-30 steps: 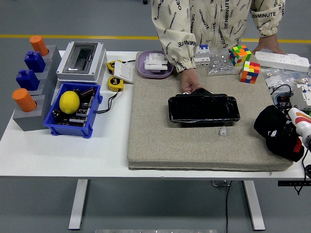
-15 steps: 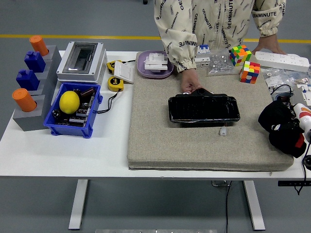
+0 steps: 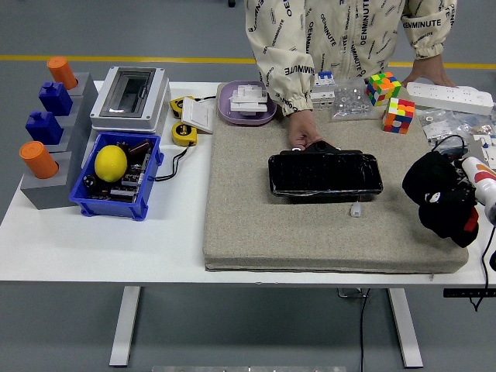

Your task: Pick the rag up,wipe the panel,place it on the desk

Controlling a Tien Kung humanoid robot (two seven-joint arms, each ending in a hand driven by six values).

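Observation:
A glossy black panel lies flat in the middle of the beige mat. A person's hand rests on the panel's far left edge. My right hand comes in from the right edge and hovers over the mat's right end, right of the panel and apart from it. Its fingers are curled around a bunched black rag; hand and rag blend into one dark mass. My left arm does not show.
A small white piece lies just in front of the panel. Two colour cubes, a white power strip and small parts sit at the back right. A blue bin with a lemon, a grey box and tape measures stand on the left.
My right hand with the rag has risen a little and shifted left and farther over the mat's right end. The panel and the person's hand have stayed put.

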